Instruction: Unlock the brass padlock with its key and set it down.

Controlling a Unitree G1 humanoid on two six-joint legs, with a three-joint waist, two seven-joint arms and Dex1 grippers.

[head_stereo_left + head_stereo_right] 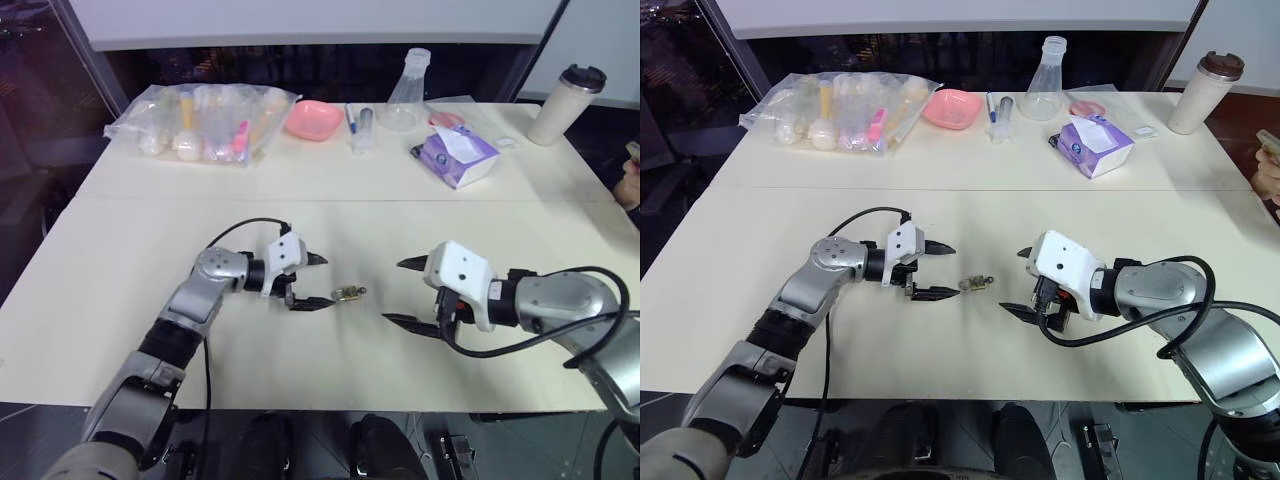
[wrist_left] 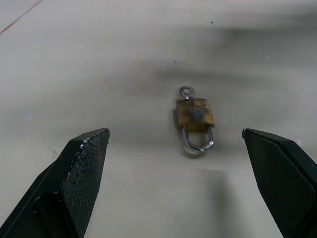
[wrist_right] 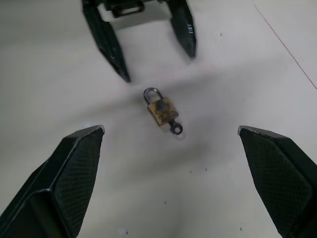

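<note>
Pale desk (image 1: 120,300) up front, with a bunch of clutter along the far edge: a plastic bag of bottles (image 1: 200,122), a pink bowl (image 1: 312,120), a glass flask (image 1: 408,92), a purple tissue pack (image 1: 457,156) and a travel mug (image 1: 565,104). None of that matters for the job though.

What matters is the brass padlock (image 1: 349,293), lying flat on the bare desk between the two arms, touching neither. The left pincer (image 1: 312,281) is just beside it with both fingers spread wide and nothing in them. The right pincer (image 1: 412,293) is a bit further off on the other side, also wide open and empty.

So I'd call this the approach step, nothing grabbed yet. The key (image 3: 175,128) looks like it's already sitting in the bottom of the lock body, with its little ring head sticking out. My guess for the next move: one pincer has to pinch the brass body and hold it steady, then the other needs a careful grip on that tiny key head to turn it. Small target, easy to nudge the lock away instead.

Orientation: its long axis runs roughly side to side across the desk, shackle (image 2: 199,141) pointing toward the left pincer and key end toward the right one.
</note>
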